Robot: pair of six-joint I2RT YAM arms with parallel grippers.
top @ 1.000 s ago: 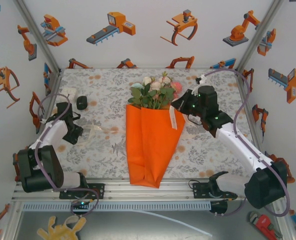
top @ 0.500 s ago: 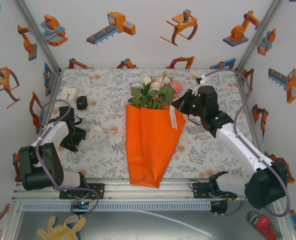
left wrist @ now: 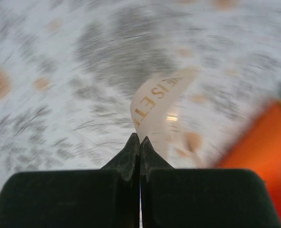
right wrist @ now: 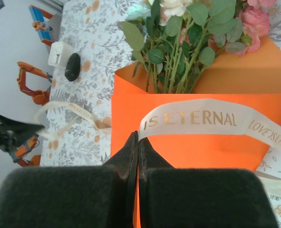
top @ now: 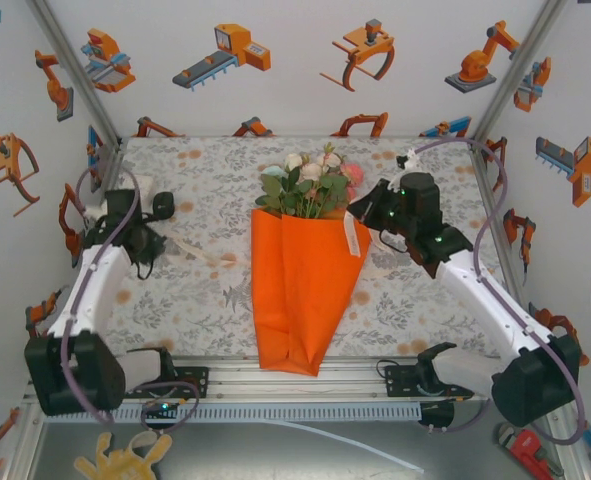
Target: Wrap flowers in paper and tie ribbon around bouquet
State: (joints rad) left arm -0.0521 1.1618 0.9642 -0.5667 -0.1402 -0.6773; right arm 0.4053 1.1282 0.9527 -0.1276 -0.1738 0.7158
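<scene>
The bouquet lies in the middle of the table, its orange paper forming a cone with the flowers at the far end. The cream ribbon, printed with gold letters, passes underneath the cone. My right gripper is shut on one end of it, above the paper's right side. The ribbon's other stretch trails left over the tablecloth to my left gripper, which is shut on that end. The left wrist view is blurred by motion.
A small white box and a black oval object sit at the table's far left, close behind the left gripper. Printed walls close in the table on three sides. An aluminium rail runs along the near edge.
My left gripper has swung back and outward along the table's left side and gone from open to shut on the ribbon's end. The right gripper and bouquet have barely shifted.
</scene>
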